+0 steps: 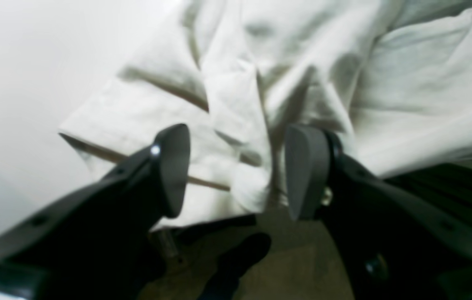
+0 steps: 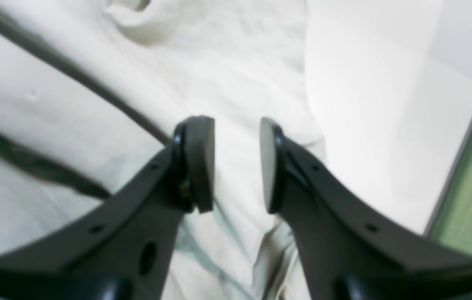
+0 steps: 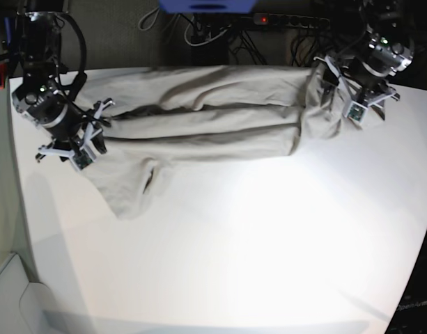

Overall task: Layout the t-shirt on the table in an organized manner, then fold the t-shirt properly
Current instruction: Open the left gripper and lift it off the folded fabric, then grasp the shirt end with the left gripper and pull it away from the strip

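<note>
table: white top, bare expanse well away from both pincers | t-shirt: beige, crumpled in a long band along the far edge, stretched between the two pincers | left gripper: jaws parted, nothing clamped, cloth just beyond its tips | right gripper: jaws apart, empty, over cloth near the shirt's edge

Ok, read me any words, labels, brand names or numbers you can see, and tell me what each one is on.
None can be read.
The t-shirt is plain, with no print.
The table carries no markings.
Both wrist views are too blurred to show any small lettering.
</note>
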